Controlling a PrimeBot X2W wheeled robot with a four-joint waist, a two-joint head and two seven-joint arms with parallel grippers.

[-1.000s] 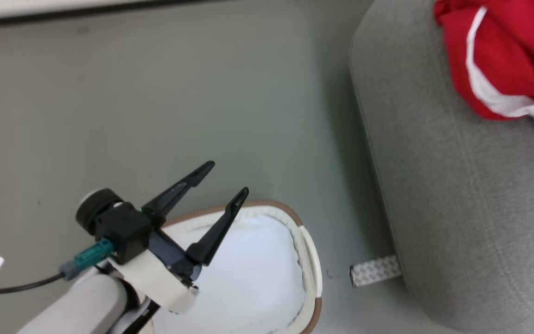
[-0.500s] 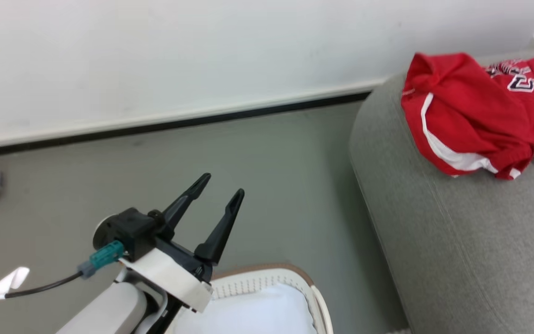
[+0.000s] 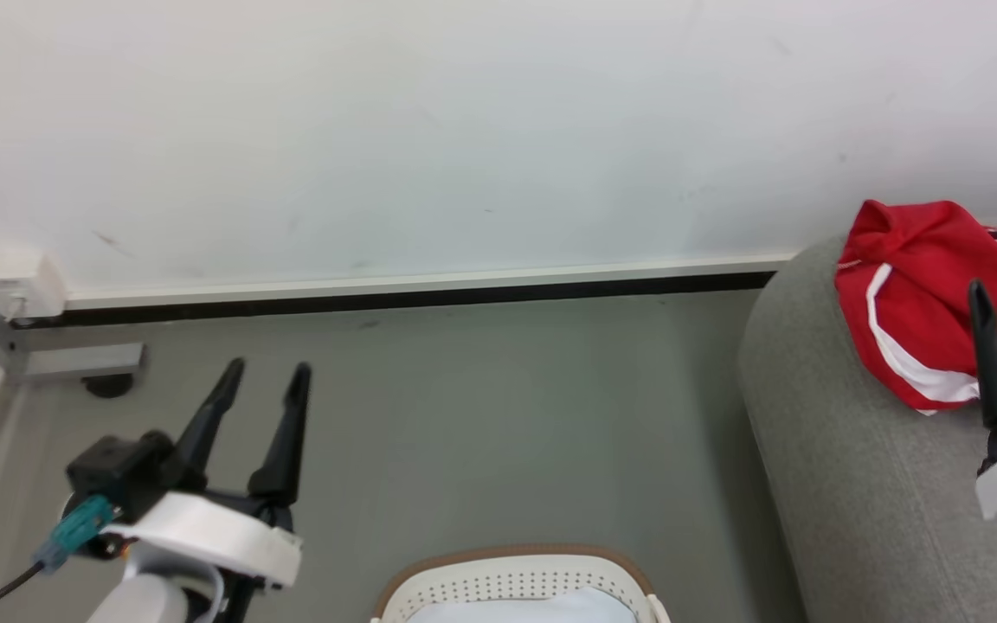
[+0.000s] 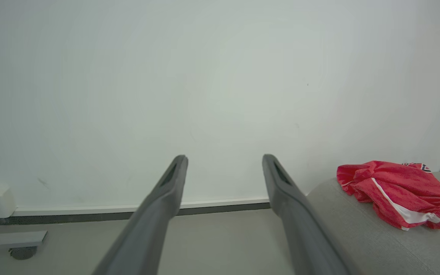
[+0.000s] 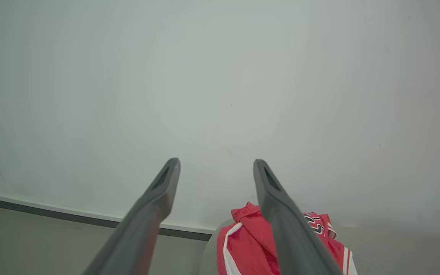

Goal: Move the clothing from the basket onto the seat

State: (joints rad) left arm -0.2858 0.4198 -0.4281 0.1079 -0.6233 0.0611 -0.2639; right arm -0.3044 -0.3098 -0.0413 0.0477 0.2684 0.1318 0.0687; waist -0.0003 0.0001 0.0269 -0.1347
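Observation:
The clothing (image 3: 923, 294), bright red with white stripes, lies crumpled on the end of the light grey seat (image 3: 845, 484). It also shows in the left wrist view (image 4: 395, 191) and the right wrist view (image 5: 243, 244). The basket (image 3: 498, 555) peeks in at the bottom edge, with a plain white cloth (image 3: 542, 607) inside. My left gripper (image 3: 267, 369) is open and empty over the floor, left of the basket. My right gripper (image 5: 216, 165) is open and empty, and one of its fingers (image 3: 996, 363) stands in front of the clothing at the right edge.
A white wall with a dark baseboard (image 3: 395, 298) runs behind. A grey metal foot (image 3: 74, 363) and a white box (image 3: 18, 285) sit at the left corner. Grey floor (image 3: 507, 415) lies between basket, wall and seat.
The head camera has tilted up, so the wall fills more of the picture and the basket has slid to the bottom edge. A right gripper finger now shows. Both grippers stay open.

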